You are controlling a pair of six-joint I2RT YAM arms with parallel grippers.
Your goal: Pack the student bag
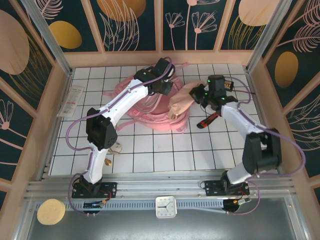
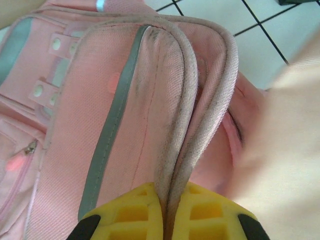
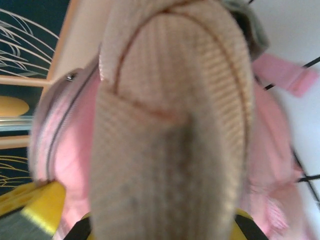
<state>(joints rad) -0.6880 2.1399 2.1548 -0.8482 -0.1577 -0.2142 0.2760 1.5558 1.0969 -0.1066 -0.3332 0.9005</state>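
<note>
**Left wrist view**
- My left gripper [image 2: 167, 217], bottom edge: the yellow fingers [image 2: 125, 215] are clamped together on a piped rim of the student bag [image 2: 125, 100].
- The bag's pink fabric, with a grey strip running up it, takes up most of the frame above the fingers.

**Right wrist view**
- My right gripper [image 3: 145, 222], bottom edge: closed on a beige ribbed knit item [image 3: 170, 125], which bulges up through the centre.
- Pink bag fabric shows on either side of the knit item.

**Top view**
- Clock [image 1: 165, 206], bottom centre.
- Round wooden disc [image 1: 51, 211], lower left.
- White tiled table [image 1: 165, 160].
- Student bag [image 1: 160, 120], upper centre, lying on the tiles.
- Left gripper [image 1: 166, 86], at the bag's top.
- Right gripper [image 1: 196, 96], holding the knit item [image 1: 182, 100] against the bag's right side.
- Red-and-black tool [image 1: 207, 121], just right of the bag.
- White packet [image 1: 71, 100], left ledge.
</note>
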